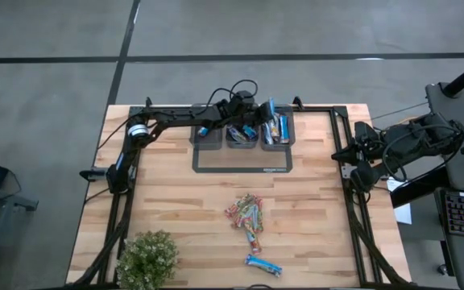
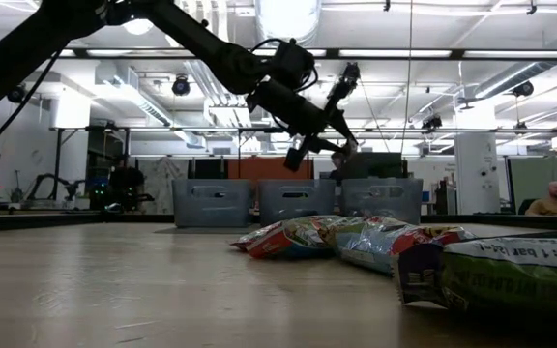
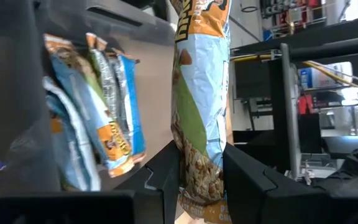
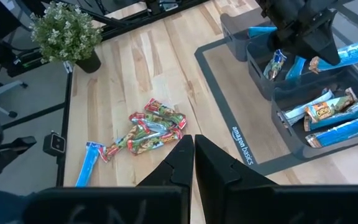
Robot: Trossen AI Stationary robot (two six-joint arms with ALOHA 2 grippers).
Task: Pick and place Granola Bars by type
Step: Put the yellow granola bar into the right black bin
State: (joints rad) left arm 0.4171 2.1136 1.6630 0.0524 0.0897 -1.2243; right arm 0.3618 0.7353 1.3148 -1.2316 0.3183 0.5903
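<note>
The left gripper (image 3: 201,180), clamped on a blue bar (image 3: 201,93) above the right-hand bin (image 1: 279,141), ought to lower among the blue bars there before releasing, judging by the matching wrappers.

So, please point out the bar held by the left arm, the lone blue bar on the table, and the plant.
Held bar (image 3: 201,118), left wrist view: wrapper's middle.
Lone blue bar (image 1: 263,265), high view: its middle.
Plant (image 1: 147,256), high view: leaves' middle.
</note>
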